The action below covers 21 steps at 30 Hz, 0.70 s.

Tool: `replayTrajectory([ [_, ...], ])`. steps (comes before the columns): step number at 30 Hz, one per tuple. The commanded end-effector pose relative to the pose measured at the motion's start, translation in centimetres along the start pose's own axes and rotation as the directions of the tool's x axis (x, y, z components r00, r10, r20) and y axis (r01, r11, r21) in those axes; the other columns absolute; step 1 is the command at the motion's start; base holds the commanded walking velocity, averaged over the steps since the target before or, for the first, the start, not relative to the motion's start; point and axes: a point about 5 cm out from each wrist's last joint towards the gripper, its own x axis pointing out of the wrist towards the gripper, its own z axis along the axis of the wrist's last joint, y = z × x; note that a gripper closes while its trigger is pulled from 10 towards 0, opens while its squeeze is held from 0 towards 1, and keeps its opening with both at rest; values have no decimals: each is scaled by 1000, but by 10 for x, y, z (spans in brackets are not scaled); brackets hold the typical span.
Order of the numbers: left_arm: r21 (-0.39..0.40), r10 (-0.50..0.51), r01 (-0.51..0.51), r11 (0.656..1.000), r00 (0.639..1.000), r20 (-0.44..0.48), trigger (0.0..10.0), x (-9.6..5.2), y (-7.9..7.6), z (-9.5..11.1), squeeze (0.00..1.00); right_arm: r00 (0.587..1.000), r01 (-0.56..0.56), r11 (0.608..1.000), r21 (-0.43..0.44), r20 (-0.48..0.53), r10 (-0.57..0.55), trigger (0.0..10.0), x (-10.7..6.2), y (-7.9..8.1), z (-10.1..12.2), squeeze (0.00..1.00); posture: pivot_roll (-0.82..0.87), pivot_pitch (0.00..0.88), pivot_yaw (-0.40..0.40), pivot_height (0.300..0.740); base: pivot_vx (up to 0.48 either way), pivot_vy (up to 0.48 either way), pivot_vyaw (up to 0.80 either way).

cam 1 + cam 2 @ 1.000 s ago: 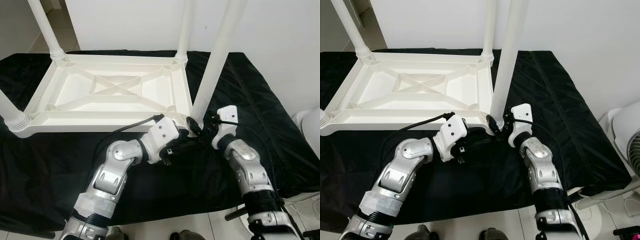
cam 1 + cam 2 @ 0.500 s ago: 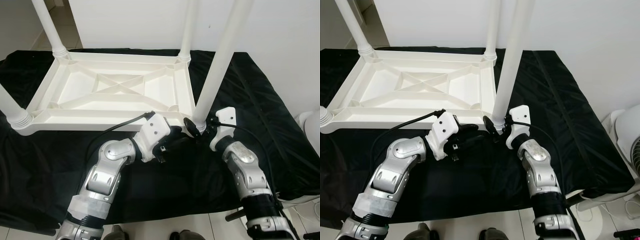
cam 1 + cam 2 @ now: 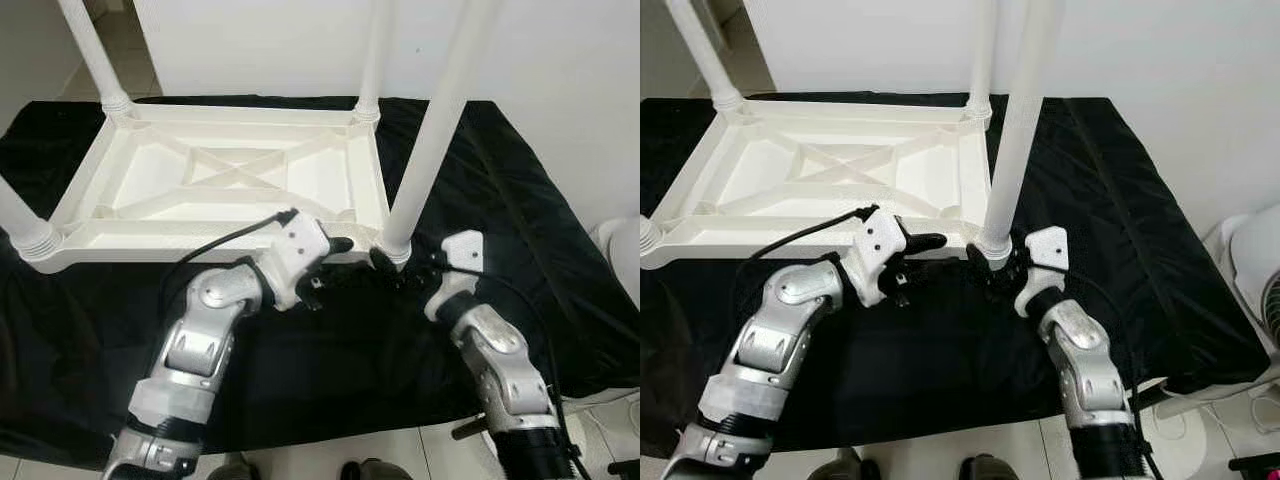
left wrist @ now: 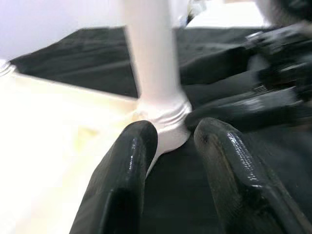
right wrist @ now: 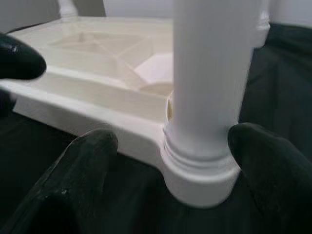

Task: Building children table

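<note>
Right wrist view is showing you the leg (image 5: 209,87) standing in the corner socket of the upturned table (image 3: 230,185), which is lying on the black cloth (image 3: 520,200). Your right gripper (image 3: 992,268) is spread around the leg's base, not gripping. Your left gripper (image 4: 175,161) is hovering unclenched just beside that leg.

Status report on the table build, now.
Right gripper open, jaws astride the near-right leg's base. Left gripper open beside that socket. Table top lies upside down on black cloth, legs up. Nothing blocking.
</note>
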Motion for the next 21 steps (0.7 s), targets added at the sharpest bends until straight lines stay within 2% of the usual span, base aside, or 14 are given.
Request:
replayTrajectory([
  [1,4,197,-197,980,980,-18,10000,-1,12,-4,0,999,-35,999,14,-16,35,10000,-3,3,0,0,-88,84,9,740,0,0,0],
  [3,4,197,-197,980,980,-18,10000,-1,12,-4,0,999,-35,999,14,-16,35,10000,-3,3,0,0,-88,84,9,740,0,0,0],
  [6,1,264,-264,965,964,-17,10000,-3,26,-2,0,993,-111,994,-1,-47,110,10000,-8,7,0,0,-86,64,3,740,0,0,0],
  [7,1,264,-264,965,964,-17,10000,-3,26,-2,0,993,-111,994,-1,-47,110,10000,-8,7,0,0,-86,64,3,740,0,0,0],
  [8,13,322,-322,947,946,-30,10000,-3,37,-2,0,985,-165,986,6,-49,165,10000,-6,11,2,0,-85,56,1,740,0,0,0],
  [9,49,409,-406,912,909,-76,10000,-4,54,-7,0,973,-227,974,5,-40,227,10000,2,17,6,0,-81,47,2,740,0,0,0],
  [11,49,409,-406,912,909,-76,10000,-4,54,-7,0,973,-227,974,5,-40,227,10000,2,17,6,0,-81,47,2,740,0,0,0],
  [12,72,441,-435,898,891,-113,10000,-4,59,-11,0,971,-238,971,5,-36,238,10000,6,18,8,0,-80,44,3,740,0,0,0],
  [13,72,441,-435,898,891,-113,10000,-4,59,-11,0,971,-238,971,5,-36,238,10000,6,18,8,0,-80,44,3,740,0,0,0],
  [15,123,490,-475,872,854,-177,10000,-5,68,-21,0,973,-229,973,8,-18,229,10000,18,17,11,0,-71,43,1,740,0,0,0],
  [17,123,490,-475,872,854,-177,10000,-5,68,-21,0,973,-229,973,8,-18,229,10000,18,17,11,0,-71,43,1,740,0,0,0],
  [19,134,518,-500,855,825,-228,10000,-4,75,-29,0,979,-201,980,0,17,201,10000,28,15,16,0,-69,50,1,740,0,0,0],
  [21,134,518,-500,855,825,-228,10000,-4,75,-29,0,979,-201,980,0,17,201,10000,28,15,16,0,-69,50,1,740,0,0,0],
])
